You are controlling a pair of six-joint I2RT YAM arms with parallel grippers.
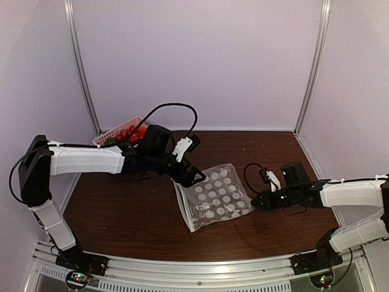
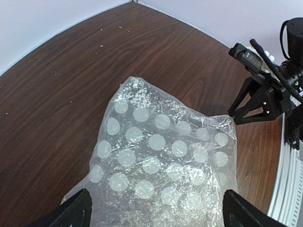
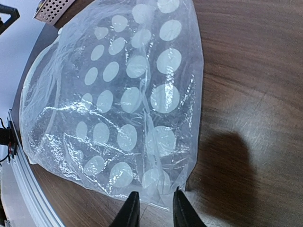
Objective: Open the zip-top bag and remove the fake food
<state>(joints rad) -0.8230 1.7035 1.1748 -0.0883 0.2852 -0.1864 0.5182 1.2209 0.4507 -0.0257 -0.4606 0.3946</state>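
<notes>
The zip-top bag (image 1: 214, 196) lies flat on the brown table, clear with white dots, its white zip strip along the left edge. No food shows inside it. The fake food (image 1: 129, 132), red pieces, sits in the pink basket (image 1: 108, 137) at the back left. My left gripper (image 1: 193, 177) is wide open and hovers over the bag's upper left edge; in the left wrist view (image 2: 156, 210) the bag (image 2: 161, 161) lies between its fingers. My right gripper (image 1: 255, 201) is narrowly open at the bag's right corner; in the right wrist view (image 3: 154, 210) the bag's edge (image 3: 163, 196) just reaches its fingertips.
The basket stands against the back wall's left corner, and its perforated side (image 3: 52, 8) shows in the right wrist view. A metal rail (image 1: 200, 271) runs along the table's near edge. The right gripper (image 2: 258, 101) shows in the left wrist view beyond the bag.
</notes>
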